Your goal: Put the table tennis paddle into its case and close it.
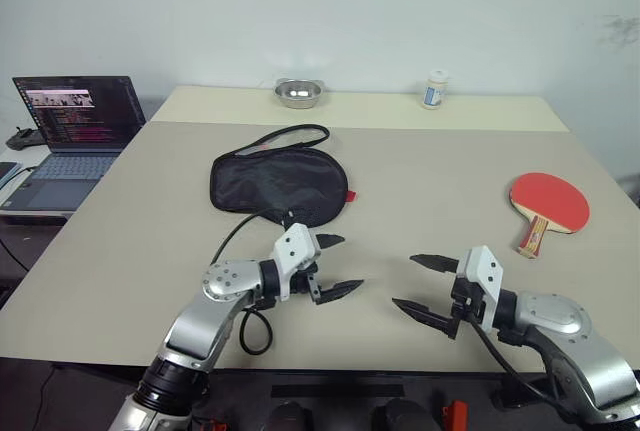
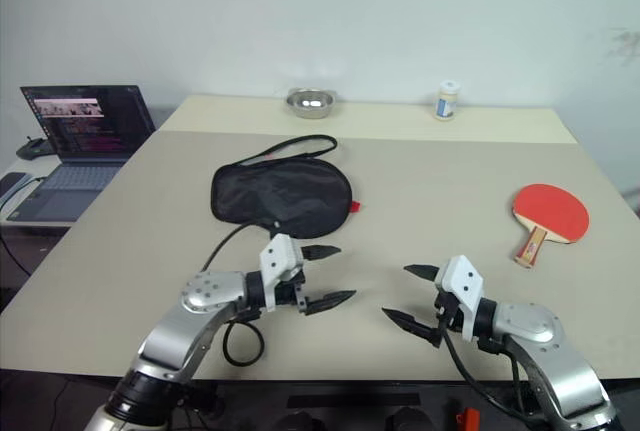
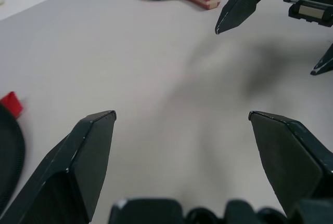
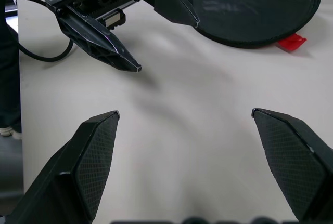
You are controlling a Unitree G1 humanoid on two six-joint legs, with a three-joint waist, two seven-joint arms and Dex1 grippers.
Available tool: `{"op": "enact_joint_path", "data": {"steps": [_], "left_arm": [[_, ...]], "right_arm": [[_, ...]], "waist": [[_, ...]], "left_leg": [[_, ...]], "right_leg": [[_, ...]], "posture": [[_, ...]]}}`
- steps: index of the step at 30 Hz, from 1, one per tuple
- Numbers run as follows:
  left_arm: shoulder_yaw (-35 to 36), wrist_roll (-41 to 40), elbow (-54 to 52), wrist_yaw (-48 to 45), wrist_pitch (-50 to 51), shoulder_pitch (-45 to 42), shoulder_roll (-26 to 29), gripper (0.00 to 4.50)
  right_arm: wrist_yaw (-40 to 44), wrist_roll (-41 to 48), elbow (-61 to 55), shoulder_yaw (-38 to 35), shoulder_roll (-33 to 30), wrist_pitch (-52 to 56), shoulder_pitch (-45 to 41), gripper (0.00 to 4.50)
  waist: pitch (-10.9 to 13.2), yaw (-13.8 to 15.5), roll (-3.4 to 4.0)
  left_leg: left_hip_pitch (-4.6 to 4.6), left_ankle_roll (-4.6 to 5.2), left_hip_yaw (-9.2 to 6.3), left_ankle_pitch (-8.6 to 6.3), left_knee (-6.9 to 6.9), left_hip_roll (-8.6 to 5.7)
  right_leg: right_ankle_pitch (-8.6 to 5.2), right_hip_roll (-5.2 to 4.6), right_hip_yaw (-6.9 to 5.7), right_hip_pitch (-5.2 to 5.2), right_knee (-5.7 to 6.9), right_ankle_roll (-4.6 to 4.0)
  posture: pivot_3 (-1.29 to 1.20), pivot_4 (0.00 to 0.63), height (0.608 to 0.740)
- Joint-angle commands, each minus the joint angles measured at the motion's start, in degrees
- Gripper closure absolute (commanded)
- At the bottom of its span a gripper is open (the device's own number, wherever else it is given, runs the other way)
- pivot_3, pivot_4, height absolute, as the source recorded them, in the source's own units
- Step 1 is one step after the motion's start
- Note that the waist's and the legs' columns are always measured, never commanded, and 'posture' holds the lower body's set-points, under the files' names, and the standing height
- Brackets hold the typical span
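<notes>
The table tennis paddle (image 1: 549,202) lies flat at the table's right side, red face up, its striped wooden handle toward the front edge. The black case (image 1: 279,181) lies shut in the middle left of the table, its cord loop trailing toward the back and its small red tag at its right end. My left gripper (image 1: 345,263) hovers open near the front edge, in front of the case, with nothing in it. My right gripper (image 1: 404,282) is open too, facing the left one across a short gap, well left of the paddle.
A metal bowl (image 1: 298,92) and a small white bottle (image 1: 435,90) stand on the far table strip. An open laptop (image 1: 70,137) sits on a side desk to the left. A black cable (image 1: 240,241) runs from my left arm toward the case.
</notes>
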Motion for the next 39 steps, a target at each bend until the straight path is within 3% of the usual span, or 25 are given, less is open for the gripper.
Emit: {"op": "enact_joint_path", "data": {"steps": [1, 6, 10, 15, 22, 31, 39], "left_arm": [[-0.6, -0.3, 0.4, -0.4, -1.6, -2.2, -1.3, 0.04], [1.0, -1.3, 0.6, 0.9, -1.3, -6.1, -2.6, 0.04], [3.3, -2.8, 3.9, -1.9, -2.2, -8.8, -0.4, 0.04], [7.5, -2.3, 14.2, -3.9, -5.3, -11.7, 4.4, 0.04], [7.7, 6.4, 39.4, -5.7, -22.0, -17.8, 12.8, 0.04], [4.9, 15.6, 65.4, -0.1, -35.8, -29.6, 9.7, 0.04], [4.2, 20.2, 75.6, 4.1, -40.2, -35.5, 7.8, 0.04]], "right_arm": [[-1.8, 2.0, -3.9, -3.5, -0.8, 1.6, 0.5, 0.0], [-4.7, 2.7, -5.7, -5.0, 0.0, 2.9, 0.2, 0.0], [-6.6, 4.4, -7.7, -7.5, -0.3, 5.1, -0.8, 0.0], [-7.6, 4.6, -8.5, -6.3, -0.3, 6.5, -2.0, 0.0], [-9.6, 4.3, -11.5, -2.6, 0.2, 9.6, -3.8, 0.0], [-11.2, 2.8, -9.3, -0.8, 2.3, 8.8, -5.3, 0.0], [-11.6, 2.2, -8.5, -1.3, 2.7, 8.1, -5.5, 0.0]], "waist": [[0.0, 0.0, 0.0], [0.0, 0.1, -0.01], [0.0, -0.1, -0.01], [0.0, -0.1, 0.0], [0.0, 0.0, 0.0], [0.0, 0.9, -0.08], [0.0, 0.8, -0.09]], "left_leg": [[0.0, 0.0, 0.0, 0.0, 0.0, 0.0], [-0.01, 0.0, -0.02, 0.0, 0.01, -0.01], [0.0, 0.0, -0.01, 0.0, 0.0, 0.01], [0.02, 0.0, -0.03, 0.0, 0.0, 0.0], [-0.02, 0.0, -0.03, 0.0, -0.02, 0.01], [-0.25, 0.02, -0.12, -0.01, 0.05, -0.12], [-0.25, 0.01, -0.13, -0.01, 0.06, -0.12]], "right_leg": [[0.0, 0.0, 0.0, 0.0, 0.0, 0.0], [0.0, 0.01, -0.02, 0.0, 0.01, 0.0], [0.0, 0.05, 0.0, 0.0, 0.01, 0.0], [0.0, 0.16, -0.03, 0.0, 0.02, 0.0], [-0.02, 0.14, -0.08, -0.03, -0.02, -0.03], [0.0, 0.05, -0.27, -0.05, -0.15, -0.01], [0.01, 0.08, -0.29, -0.06, -0.11, -0.01]], "posture": [[0.0, 0.15, 0.74], [0.0, 0.15, 0.74], [0.0, 0.15, 0.74], [0.0, 0.15, 0.74], [0.0, 0.15, 0.74], [0.0, 0.15, 0.74], [0.0, 0.15, 0.74]]}}
